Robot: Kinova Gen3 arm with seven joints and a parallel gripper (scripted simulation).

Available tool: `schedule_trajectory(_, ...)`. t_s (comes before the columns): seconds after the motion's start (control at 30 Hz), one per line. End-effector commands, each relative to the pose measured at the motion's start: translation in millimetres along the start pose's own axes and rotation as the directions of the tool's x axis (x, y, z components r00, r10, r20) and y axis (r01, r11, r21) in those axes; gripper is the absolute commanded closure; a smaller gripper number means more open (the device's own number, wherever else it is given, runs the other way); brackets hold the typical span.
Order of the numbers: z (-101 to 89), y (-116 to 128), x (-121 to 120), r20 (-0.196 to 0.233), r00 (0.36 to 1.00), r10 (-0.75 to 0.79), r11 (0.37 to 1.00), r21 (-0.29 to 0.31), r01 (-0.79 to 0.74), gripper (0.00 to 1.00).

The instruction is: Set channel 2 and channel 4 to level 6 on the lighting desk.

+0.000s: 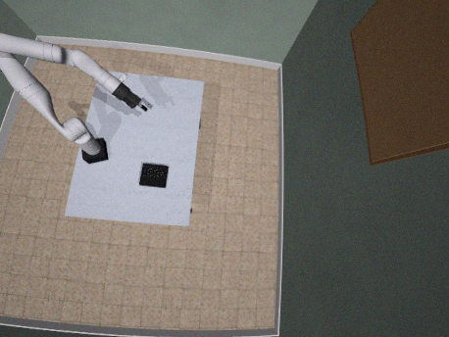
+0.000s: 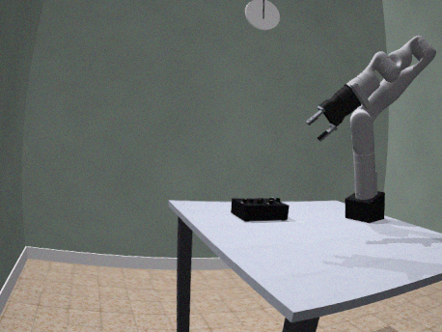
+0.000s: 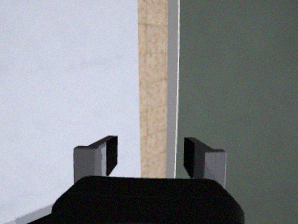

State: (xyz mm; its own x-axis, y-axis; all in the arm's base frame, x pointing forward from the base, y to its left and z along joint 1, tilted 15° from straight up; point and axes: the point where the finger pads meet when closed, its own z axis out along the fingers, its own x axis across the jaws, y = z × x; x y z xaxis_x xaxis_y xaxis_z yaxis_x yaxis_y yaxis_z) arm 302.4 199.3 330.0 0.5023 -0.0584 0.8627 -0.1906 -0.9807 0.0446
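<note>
Arm raised high, black two-finger gripper (image 2: 321,126) spread wide, nothing between the fingers.

Small black box-shaped lighting desk (image 2: 260,208) sits flat on the pale grey table (image 2: 309,261), well apart from the gripper and a short way from the arm's black square base (image 2: 373,212). Fader positions too small to read. Wrist view shows only table edge, floor and wall.

Wall clock (image 2: 262,13), brown panel (image 1: 404,78).
</note>
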Motion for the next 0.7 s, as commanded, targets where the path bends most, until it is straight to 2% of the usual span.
schedule_trajectory(0.0,-0.1,-0.2,0.4,0.000,1.000,0.000,1.000,0.001,0.000,0.00)
schedule_trajectory(0.67,0.8,0.8,1.0,0.004,1.000,0.007,1.000,0.000,-0.007,0.00)
